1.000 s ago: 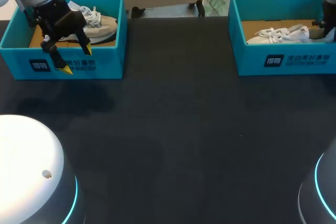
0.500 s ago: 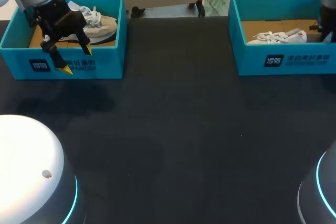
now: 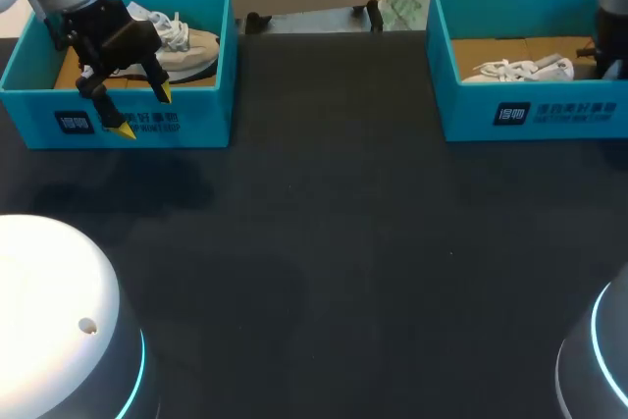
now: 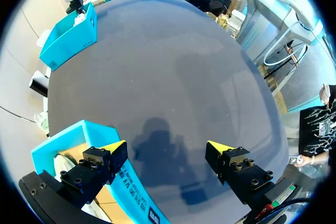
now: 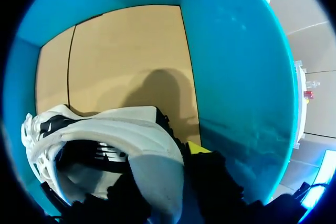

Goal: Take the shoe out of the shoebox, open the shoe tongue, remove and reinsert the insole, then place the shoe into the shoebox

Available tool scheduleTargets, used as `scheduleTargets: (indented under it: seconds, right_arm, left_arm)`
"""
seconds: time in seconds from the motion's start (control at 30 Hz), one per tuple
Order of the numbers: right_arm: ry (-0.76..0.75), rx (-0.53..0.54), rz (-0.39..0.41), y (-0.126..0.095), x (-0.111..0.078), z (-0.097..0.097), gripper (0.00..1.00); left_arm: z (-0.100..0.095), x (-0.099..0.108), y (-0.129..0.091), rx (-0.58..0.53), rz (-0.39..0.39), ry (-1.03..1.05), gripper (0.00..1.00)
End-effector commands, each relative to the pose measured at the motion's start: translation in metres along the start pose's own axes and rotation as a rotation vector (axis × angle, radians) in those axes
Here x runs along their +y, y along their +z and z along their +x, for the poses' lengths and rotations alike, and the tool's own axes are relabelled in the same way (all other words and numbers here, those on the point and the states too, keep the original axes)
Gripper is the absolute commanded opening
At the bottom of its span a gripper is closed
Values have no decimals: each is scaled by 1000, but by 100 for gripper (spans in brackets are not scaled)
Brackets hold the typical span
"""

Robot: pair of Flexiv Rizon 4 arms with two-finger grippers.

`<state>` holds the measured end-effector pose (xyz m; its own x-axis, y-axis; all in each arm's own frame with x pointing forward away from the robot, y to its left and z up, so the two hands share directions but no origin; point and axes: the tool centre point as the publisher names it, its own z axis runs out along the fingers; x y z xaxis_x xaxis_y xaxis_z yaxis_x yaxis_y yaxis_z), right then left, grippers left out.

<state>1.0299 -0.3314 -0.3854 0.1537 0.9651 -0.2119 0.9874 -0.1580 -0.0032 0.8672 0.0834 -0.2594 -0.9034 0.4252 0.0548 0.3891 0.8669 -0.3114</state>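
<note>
- The dark worktop (image 3: 343,242) spreads wide between the left jaws and the right shoebox (image 3: 549,115).
- The left jaws stand open and hold nothing. They sit astride the near wall of the left shoebox (image 3: 206,120), one yellow tip (image 4: 113,148) over that wall and the other (image 4: 218,148) out over the worktop.
- Beyond the left jaws, a pale shoe (image 3: 186,46) lies inside that box.
- The right jaws are down inside the right shoebox, clamped on the heel of the white shoe (image 5: 105,135). The box's teal wall stands close beside them, and the shoe's toe points away.
</note>
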Motion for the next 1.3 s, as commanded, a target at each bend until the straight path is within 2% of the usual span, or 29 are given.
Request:
scheduleTargets:
  seconds: [0.03, 0.13, 0.27, 0.3, 0.33, 0.37, 0.67, 0.9, 1.07, 1.3]
  right_arm:
    - [8, -6, -9, -1, -1, 2, 44]
    - [12, -7, -17, -6, -3, 2, 50]
    - [23, -12, -26, -13, -5, 2, 70]
    - [26, -17, -31, -16, -5, 1, 78]
    - [30, -23, -37, -19, -6, 1, 91]
    - [30, -22, -40, -23, -6, 0, 99]
    - [49, -18, -67, -59, -14, -1, 100]
    - [65, 31, -98, -103, -28, 1, 100]
    - [54, 60, -103, -136, -48, 11, 100]
    - [55, 80, -118, -171, -87, 31, 100]
  left_arm:
    - [0, 0, 0, 1, -2, 1, 100]
    - [0, 0, 0, 1, -2, 1, 100]
    - [0, 0, 0, 1, -2, 1, 100]
    - [0, 0, 0, 1, -2, 1, 100]
    - [0, 0, 0, 1, -2, 1, 100]
    - [0, 0, 0, 1, -2, 1, 100]
    - [0, 0, 0, 1, -2, 1, 100]
    - [0, 0, 0, 1, -2, 1, 100]
    - [0, 0, 0, 1, -2, 1, 100]
    - [0, 0, 0, 1, -2, 1, 100]
